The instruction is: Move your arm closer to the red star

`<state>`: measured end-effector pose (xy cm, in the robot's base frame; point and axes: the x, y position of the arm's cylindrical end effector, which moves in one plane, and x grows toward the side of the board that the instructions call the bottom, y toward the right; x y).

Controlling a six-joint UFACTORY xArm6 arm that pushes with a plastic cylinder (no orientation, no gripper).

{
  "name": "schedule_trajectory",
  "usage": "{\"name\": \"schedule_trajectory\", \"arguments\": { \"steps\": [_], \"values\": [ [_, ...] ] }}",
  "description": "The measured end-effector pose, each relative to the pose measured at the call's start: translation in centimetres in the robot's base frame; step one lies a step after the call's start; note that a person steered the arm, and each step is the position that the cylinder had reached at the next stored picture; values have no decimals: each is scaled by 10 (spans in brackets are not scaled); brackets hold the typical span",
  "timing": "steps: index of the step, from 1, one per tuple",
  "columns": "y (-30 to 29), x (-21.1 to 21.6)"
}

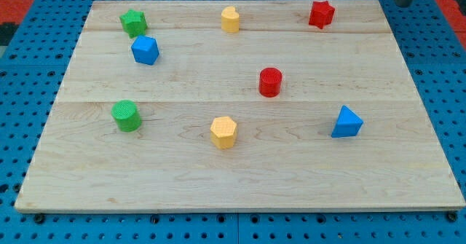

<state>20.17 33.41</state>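
The red star (321, 14) lies near the top right of the wooden board (240, 178). My tip (405, 4) shows at the view's top right corner, just off the board's top right edge. It is to the right of the red star and a little above it, apart from it by a clear gap. No block touches the tip.
A green star (134, 22) and a blue block (145, 50) lie at the top left. A yellow block (230, 19) is at top centre. A red cylinder (270, 81) is in the middle. A green cylinder (127, 116), a yellow hexagon (223, 132) and a blue triangle (346, 122) lie lower down.
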Motion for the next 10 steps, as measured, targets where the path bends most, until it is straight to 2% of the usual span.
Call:
{"name": "schedule_trajectory", "arguments": {
  "steps": [2,4,5,9,10],
  "values": [
    [-9,1],
    [-58,74],
    [-97,86],
    [-121,90],
    [-176,104]
  ]
}}
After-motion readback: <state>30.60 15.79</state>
